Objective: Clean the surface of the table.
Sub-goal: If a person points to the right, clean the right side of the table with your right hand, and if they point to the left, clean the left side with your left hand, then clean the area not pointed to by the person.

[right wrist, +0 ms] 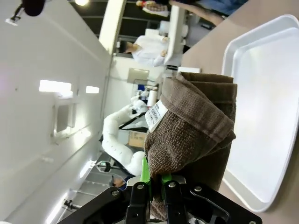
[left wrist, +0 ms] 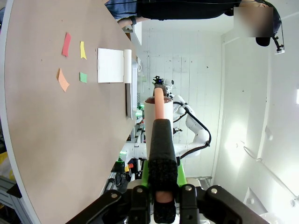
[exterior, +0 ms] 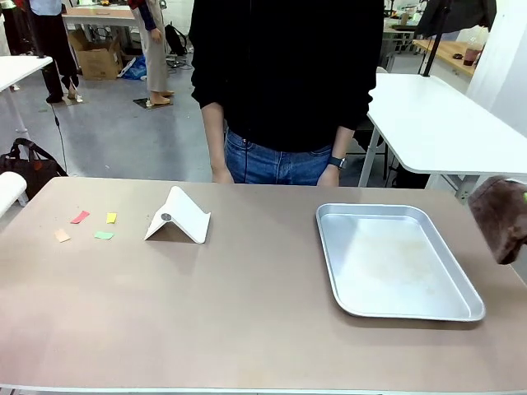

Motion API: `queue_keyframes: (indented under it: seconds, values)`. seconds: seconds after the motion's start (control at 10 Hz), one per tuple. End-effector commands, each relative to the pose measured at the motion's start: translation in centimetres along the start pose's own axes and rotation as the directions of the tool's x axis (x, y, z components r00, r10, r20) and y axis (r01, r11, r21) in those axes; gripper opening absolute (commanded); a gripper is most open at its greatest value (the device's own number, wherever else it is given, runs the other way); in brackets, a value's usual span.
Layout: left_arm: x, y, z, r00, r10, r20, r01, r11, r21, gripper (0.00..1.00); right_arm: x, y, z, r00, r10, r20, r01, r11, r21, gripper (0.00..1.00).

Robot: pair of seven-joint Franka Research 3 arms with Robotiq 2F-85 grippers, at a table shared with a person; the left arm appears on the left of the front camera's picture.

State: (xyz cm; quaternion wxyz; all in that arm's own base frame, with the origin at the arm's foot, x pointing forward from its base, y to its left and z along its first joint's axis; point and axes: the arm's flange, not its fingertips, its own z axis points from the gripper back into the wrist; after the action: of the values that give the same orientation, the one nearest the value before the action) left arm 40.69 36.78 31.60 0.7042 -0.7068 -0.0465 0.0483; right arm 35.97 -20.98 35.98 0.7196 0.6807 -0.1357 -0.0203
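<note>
The beige-brown table [exterior: 247, 321] carries small paper scraps at its left: red [exterior: 79, 217], yellow [exterior: 111, 218], orange [exterior: 62, 235] and green [exterior: 104, 235]. In the left wrist view, off the edge of the table [left wrist: 56, 140], my left gripper [left wrist: 162, 183] is shut on a tool with a black handle [left wrist: 162, 149], a pink stem and a white head. My right gripper [right wrist: 155, 179] is shut on a folded brown cloth [right wrist: 191, 135] with a white label. That cloth [exterior: 500, 218] hangs above the table's right edge, beside the tray.
A shiny metal tray [exterior: 395, 211] lies at the right, seen close in the right wrist view [right wrist: 261, 84]. A white folded stand [exterior: 179, 216] stands right of the scraps. A person in a black top stands at the far edge, with both hands [exterior: 222, 174] near it.
</note>
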Motion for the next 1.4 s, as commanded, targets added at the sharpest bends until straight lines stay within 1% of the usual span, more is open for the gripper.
queue_keyframes:
  seconds: [0.0, 1.3]
  values:
    - [-0.23, -0.45, 0.18, 1.000, -0.019, 0.000, 0.019, 1.000, -0.020, 0.00, -0.39, 0.45, 0.58, 1.000, 0.006, 0.004, -0.006, 0.999, 0.045, 0.10]
    - [-0.23, -0.45, 0.18, 1.000, -0.019, 0.000, 0.019, 1.000, -0.020, 0.00, -0.39, 0.45, 0.58, 1.000, 0.006, 0.004, -0.006, 0.999, 0.045, 0.10]
